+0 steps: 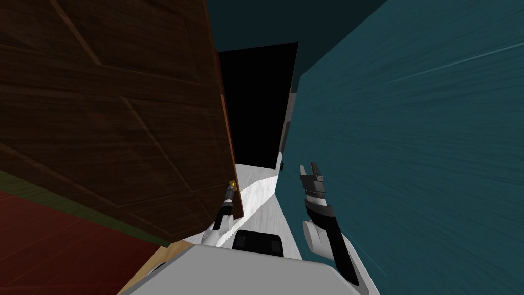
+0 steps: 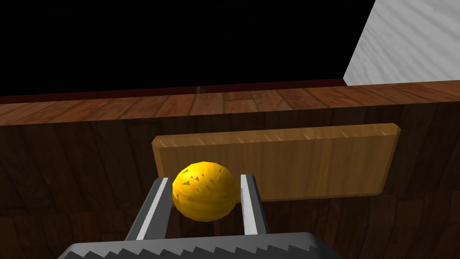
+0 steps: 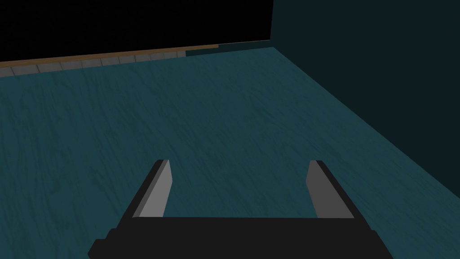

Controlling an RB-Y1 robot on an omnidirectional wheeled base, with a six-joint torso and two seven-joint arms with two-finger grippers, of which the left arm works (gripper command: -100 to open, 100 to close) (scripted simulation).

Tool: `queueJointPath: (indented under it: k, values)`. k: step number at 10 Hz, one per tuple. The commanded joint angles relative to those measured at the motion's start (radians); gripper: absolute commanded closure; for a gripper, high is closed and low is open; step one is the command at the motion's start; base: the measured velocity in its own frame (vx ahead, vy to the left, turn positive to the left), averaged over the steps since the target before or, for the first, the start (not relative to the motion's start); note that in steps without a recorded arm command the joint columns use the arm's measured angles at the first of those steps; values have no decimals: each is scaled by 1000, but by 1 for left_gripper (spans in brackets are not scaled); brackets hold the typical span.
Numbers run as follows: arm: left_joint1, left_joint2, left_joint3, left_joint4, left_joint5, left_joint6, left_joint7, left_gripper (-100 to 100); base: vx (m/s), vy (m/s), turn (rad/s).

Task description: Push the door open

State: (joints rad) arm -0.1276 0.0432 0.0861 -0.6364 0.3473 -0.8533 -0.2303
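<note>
My left pincer [image 2: 206, 178] clamped on the round yellow knob [image 2: 205, 196] of the dark brown wooden door [image 1: 112, 118]; right pincer [image 3: 238, 162] spread wide, empty, beside teal wall [image 1: 419, 143].

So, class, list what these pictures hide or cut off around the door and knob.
Door: hinge side and top cut off by the head view's edges.
Yellow knob: its stem hidden behind the ball, left wrist view.
Left claw: too small in the head view to read its grip.
Beyond the doorway: black area, nothing drawn.
</note>
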Motion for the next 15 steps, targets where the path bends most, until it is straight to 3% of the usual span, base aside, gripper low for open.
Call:
queueJointPath:
  k: [1, 8, 14, 15]
  values:
    - [-1, 0, 1, -1, 0, -2, 1, 100, -6, -2, 1]
    - [-15, 20, 24, 17, -24, 0, 3, 100, 138, 0, 90]
    - [-41, 31, 64, 42, -63, -1, 9, 100, 200, 12, 200]
    - [-50, 24, 55, 47, -51, 2, -10, -100, -14, -89, 209]
